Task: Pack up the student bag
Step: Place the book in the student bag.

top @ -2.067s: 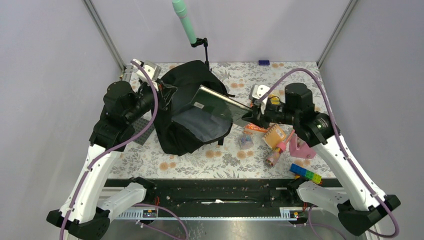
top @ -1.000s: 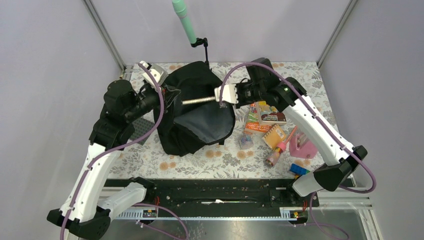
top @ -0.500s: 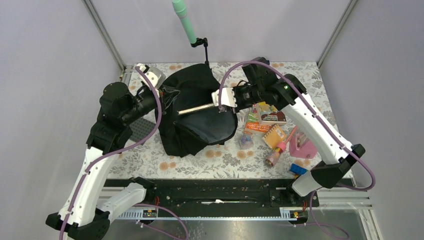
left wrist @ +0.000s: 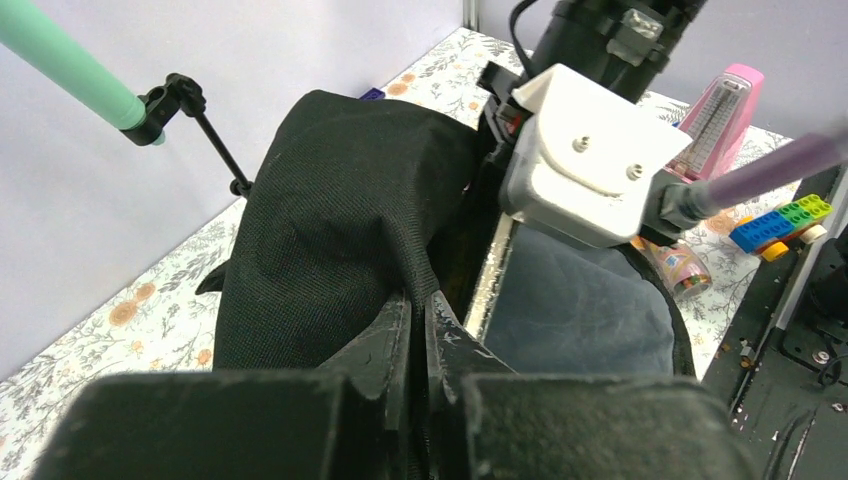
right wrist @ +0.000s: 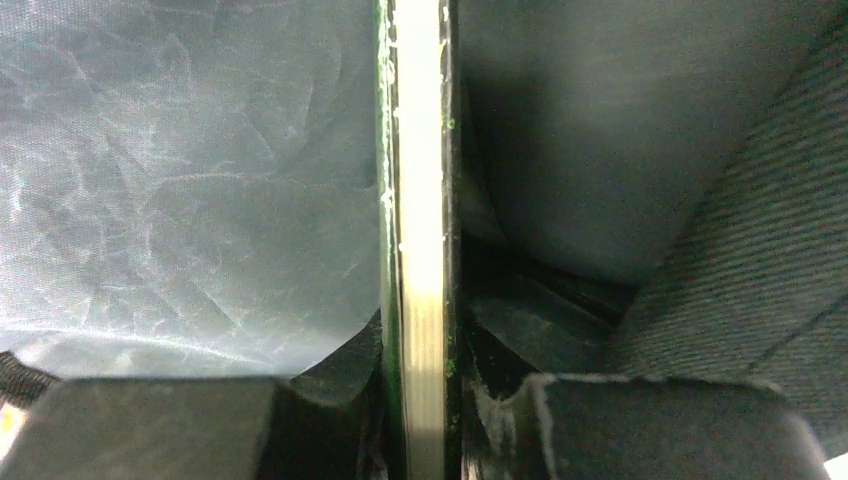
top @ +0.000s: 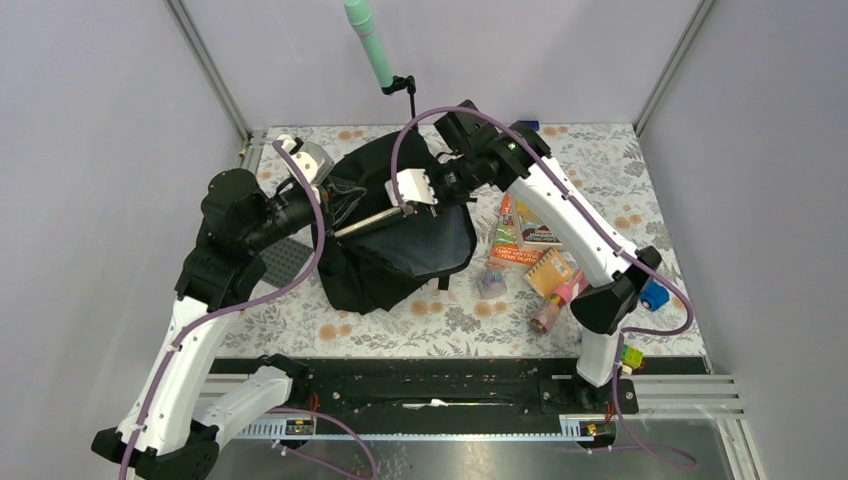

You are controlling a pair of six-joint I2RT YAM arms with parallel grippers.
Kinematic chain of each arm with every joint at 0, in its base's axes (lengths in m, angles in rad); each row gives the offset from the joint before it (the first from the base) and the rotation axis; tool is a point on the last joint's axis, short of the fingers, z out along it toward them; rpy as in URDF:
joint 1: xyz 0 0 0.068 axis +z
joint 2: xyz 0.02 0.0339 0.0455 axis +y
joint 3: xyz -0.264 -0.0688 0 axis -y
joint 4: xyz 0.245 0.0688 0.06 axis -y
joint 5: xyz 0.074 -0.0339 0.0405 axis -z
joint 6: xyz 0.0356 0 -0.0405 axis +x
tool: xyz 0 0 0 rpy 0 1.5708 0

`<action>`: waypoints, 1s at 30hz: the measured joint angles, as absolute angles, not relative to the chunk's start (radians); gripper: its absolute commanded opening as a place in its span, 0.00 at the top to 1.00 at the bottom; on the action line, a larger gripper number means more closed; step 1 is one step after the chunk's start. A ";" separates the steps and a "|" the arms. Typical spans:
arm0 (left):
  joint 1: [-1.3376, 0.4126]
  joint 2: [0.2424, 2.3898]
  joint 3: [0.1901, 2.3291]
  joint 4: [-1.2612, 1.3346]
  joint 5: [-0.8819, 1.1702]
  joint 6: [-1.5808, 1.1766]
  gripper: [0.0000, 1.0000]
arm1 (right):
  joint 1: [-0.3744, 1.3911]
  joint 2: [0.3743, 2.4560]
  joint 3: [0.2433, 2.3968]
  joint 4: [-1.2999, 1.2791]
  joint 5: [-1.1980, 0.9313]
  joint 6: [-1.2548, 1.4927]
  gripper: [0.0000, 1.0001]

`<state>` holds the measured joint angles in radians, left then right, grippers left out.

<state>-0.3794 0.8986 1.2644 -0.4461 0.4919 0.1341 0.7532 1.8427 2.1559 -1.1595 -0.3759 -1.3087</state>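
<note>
While the left gripper (left wrist: 420, 310) is clamped tight on a fold of black fabric at the rim of the student bag (top: 372, 282), the mouth of the bag is held up and open, with its grey lining showing. The bag lies slumped on the left-centre of the floral table (top: 620, 170), its opening facing the right arm.

The right gripper (top: 400, 208) has its jaws closed on a thin, flat book (top: 362, 222), held edge-on. The right wrist view shows cream page edges between dark covers, with lining on one side and black fabric on the other. I judge the book to be partly inside the mouth but not yet seated or let go.

Findings on progress:
- Whether anything already lies deeper in the bag cannot be told; the interior is mostly hidden.
- A small pile of paperbacks (top: 530, 235), an orange notebook (top: 549, 270), a pink metronome (left wrist: 735, 105) and coloured blocks (left wrist: 780, 222) lie on the table to the right of the bag, well outside it.

Assessment: packing is at an early stage, with one item going in and several left to pack.
</note>
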 measured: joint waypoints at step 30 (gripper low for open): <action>-0.379 0.870 1.236 -0.403 0.508 0.134 1.00 | 0.759 1.902 2.189 -1.050 -0.350 -1.214 0.40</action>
<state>-0.3794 0.8696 1.2362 -0.4030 0.5083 0.1341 0.7593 1.9018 2.1891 -1.0504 -0.3504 -1.2144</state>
